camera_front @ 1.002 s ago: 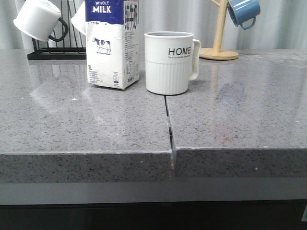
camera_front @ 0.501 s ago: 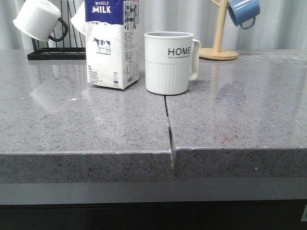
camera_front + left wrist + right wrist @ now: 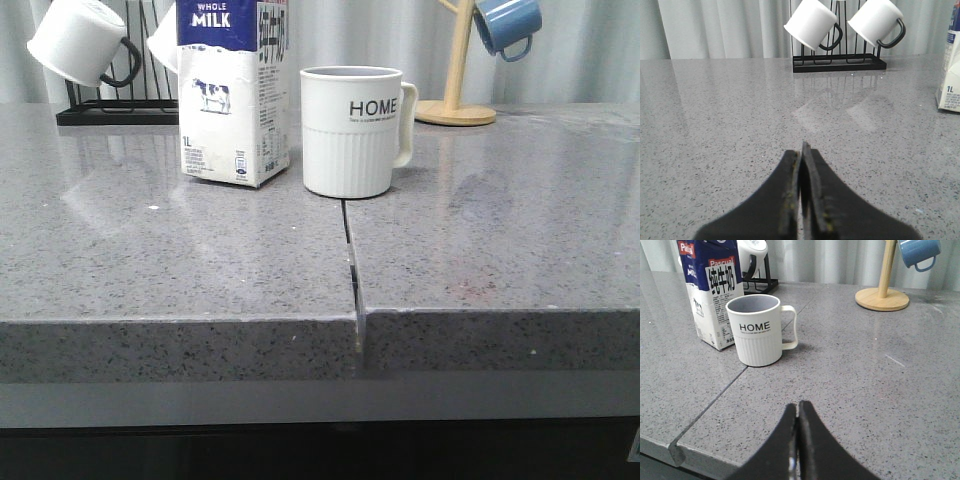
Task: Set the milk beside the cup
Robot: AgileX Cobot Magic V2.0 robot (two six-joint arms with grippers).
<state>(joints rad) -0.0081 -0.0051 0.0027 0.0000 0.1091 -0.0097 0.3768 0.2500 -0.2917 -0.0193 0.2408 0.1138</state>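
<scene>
The milk carton (image 3: pixel 237 95), white with a dark blue top and a cow picture, stands upright on the grey counter just left of the cup (image 3: pixel 350 130), a white ribbed mug lettered "HOME" with a white handle. A small gap separates them. Both show in the right wrist view, the milk (image 3: pixel 712 295) beside the cup (image 3: pixel 759 330). The carton's edge shows in the left wrist view (image 3: pixel 951 75). My left gripper (image 3: pixel 802 150) is shut and empty, low over bare counter. My right gripper (image 3: pixel 798 407) is shut and empty, well short of the cup. Neither gripper shows in the front view.
A black rack (image 3: pixel 110 105) with white black-handled mugs (image 3: pixel 78 40) stands at the back left. A wooden stand (image 3: pixel 458 70) holding a blue mug (image 3: pixel 508 25) stands at the back right. A seam (image 3: pixel 350 255) splits the counter, running to its front edge.
</scene>
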